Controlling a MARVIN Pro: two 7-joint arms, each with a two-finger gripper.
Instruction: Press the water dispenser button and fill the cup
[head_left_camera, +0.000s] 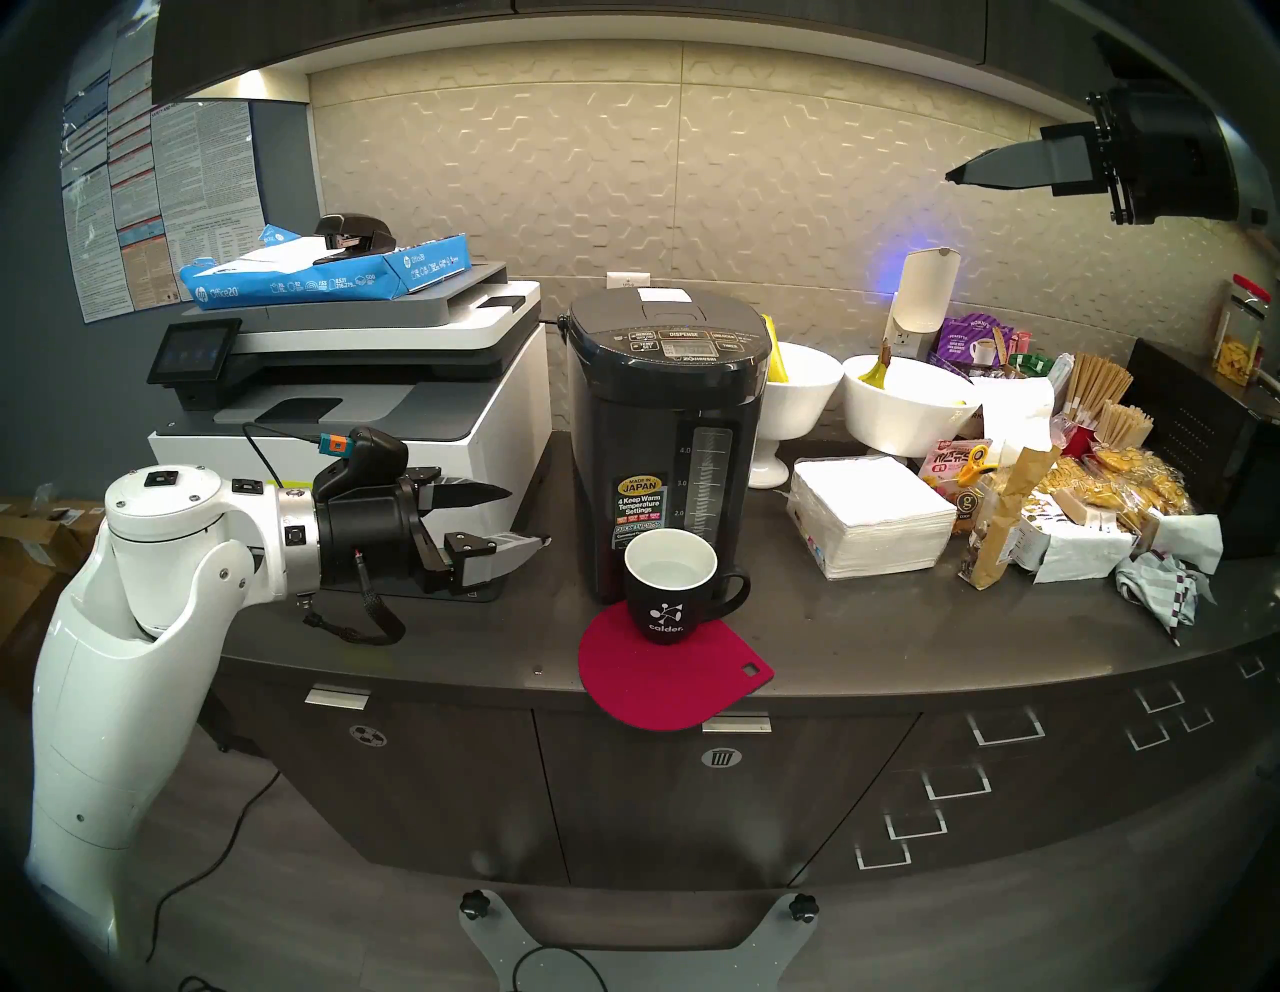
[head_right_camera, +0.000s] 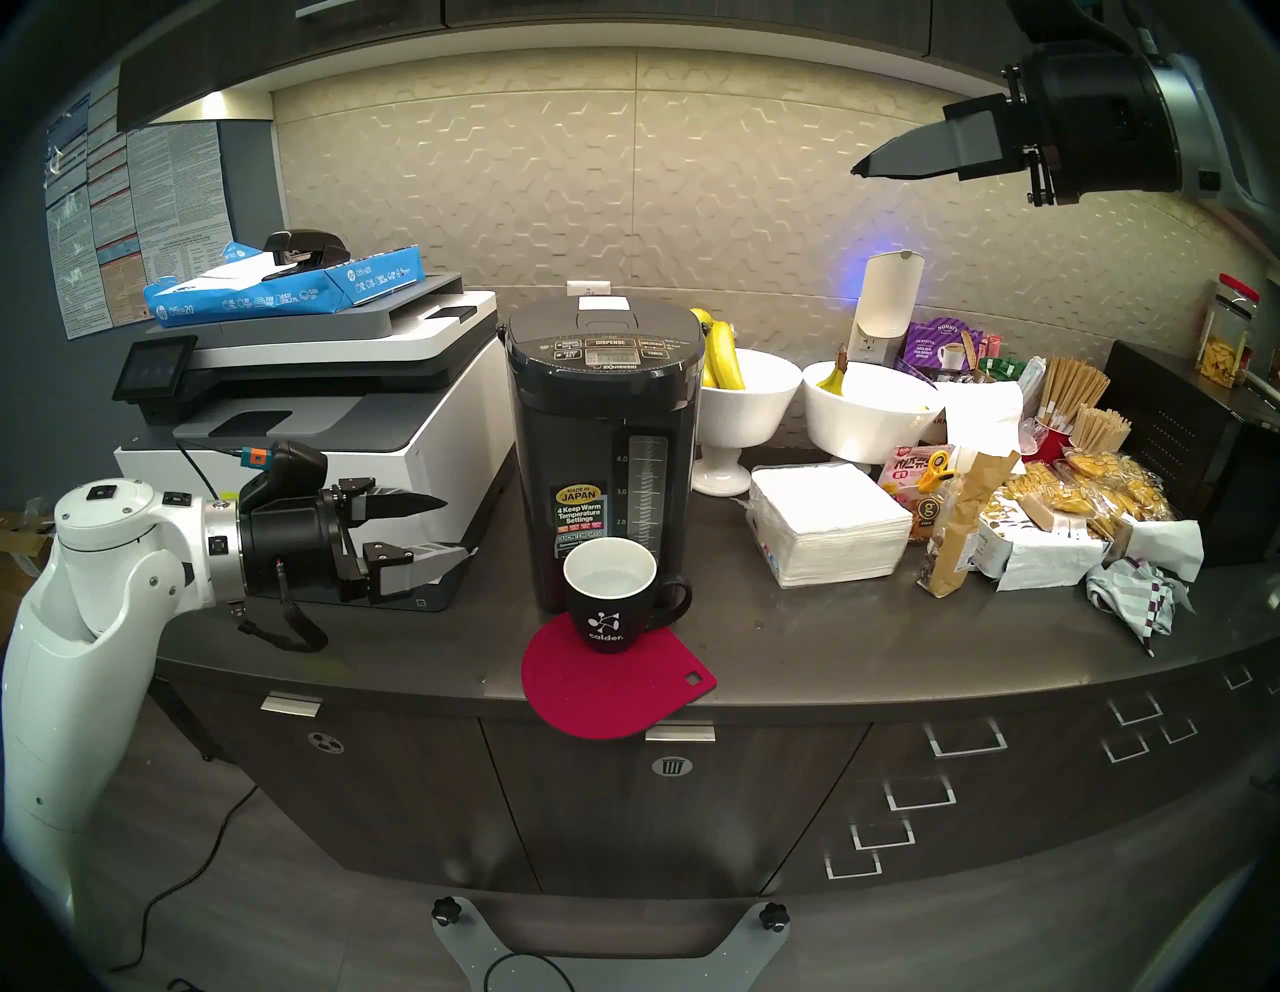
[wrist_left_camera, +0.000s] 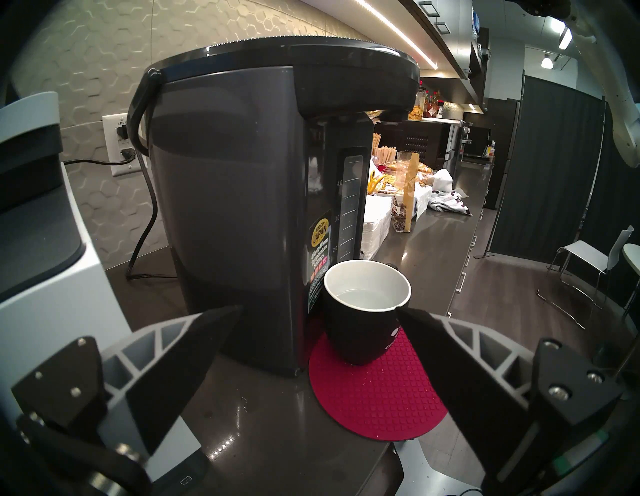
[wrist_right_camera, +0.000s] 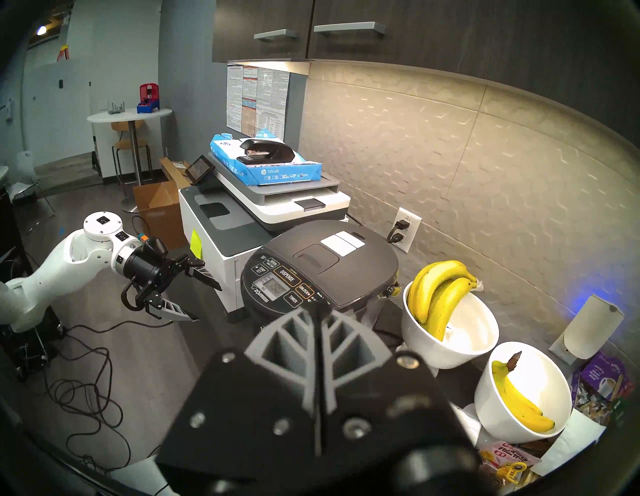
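The right gripper (head_left_camera: 952, 176) is hanging pinched together, the left gripper (head_left_camera: 526, 516) gaping wide — bumping the cup (head_left_camera: 670, 589) might spill water.

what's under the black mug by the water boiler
A red mat lies under the mug, overhanging the counter edge. The mat's part beneath the mug's base is covered.
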